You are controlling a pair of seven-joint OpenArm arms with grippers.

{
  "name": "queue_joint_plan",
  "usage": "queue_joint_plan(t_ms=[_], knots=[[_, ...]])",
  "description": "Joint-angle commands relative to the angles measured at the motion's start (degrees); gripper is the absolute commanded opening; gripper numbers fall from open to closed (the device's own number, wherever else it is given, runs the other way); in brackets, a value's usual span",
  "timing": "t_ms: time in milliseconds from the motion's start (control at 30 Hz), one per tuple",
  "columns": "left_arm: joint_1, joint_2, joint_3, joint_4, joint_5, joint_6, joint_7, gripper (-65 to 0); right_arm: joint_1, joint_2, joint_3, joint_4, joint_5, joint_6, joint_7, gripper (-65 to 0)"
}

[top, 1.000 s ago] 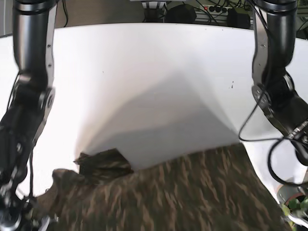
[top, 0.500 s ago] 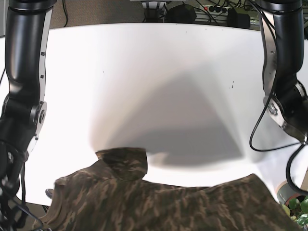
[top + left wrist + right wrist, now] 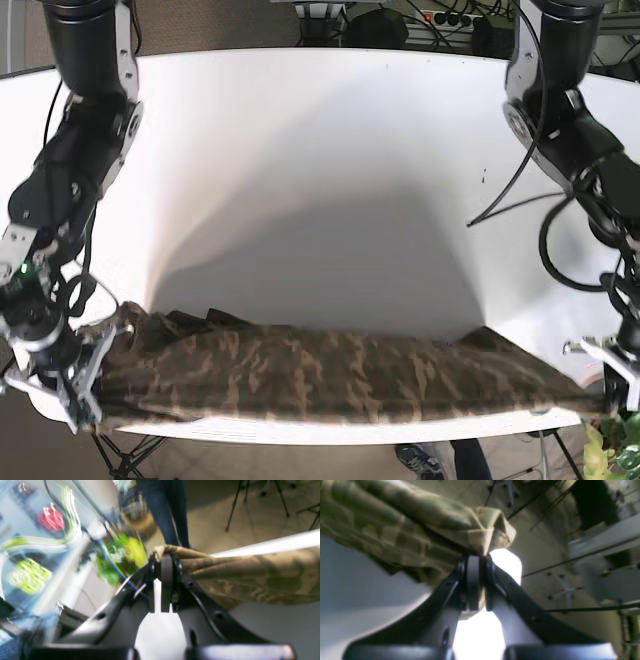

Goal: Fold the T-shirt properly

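Your left gripper [image 3: 163,562] and right gripper [image 3: 475,563] each pinch the camouflage-patterned cotton T-shirt [image 3: 330,375], stretched above the white table [image 3: 320,150]; folding remains undone

T-shirt [image 3: 340,375] is held stretched in the air above the tabletop [image 3: 320,150], running from its near-left corner to its near-right corner in the base view. Rear portion of the tabletop, behind the garment, carries nothing.

Right claw [image 3: 476,562] sits at the near-left corner, jaws closed on a bunched corner of the shirt. Left claw [image 3: 163,562] sits at the near-right corner, jaws closed on the opposite end; the cloth extends from it above the tabletop. Plant [image 3: 615,450] stands beyond the near-right corner, off the tabletop.
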Motion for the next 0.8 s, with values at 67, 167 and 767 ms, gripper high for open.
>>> queue_joint_plan(t_ms=[67, 167, 767], knots=[[4.5, 0.4, -1.8, 4.0, 0.4, -1.9, -1.6, -65.0, -5.2, -1.7, 2.9, 3.0, -0.4, 0.07, 0.5, -62.5], [10.6, 1.6, -3.0, 6.3, 0.4, -2.6, -1.6, -65.0, -10.7, -3.5, 5.1, 4.9, -0.4, 0.07, 0.5, -62.5], [35.3, 3.1, -12.2, 7.9, 0.4, -6.8, -1.6, -65.0, -32.8, -13.9, 12.1, 5.8, -0.4, 0.91, 0.5, -62.6]])
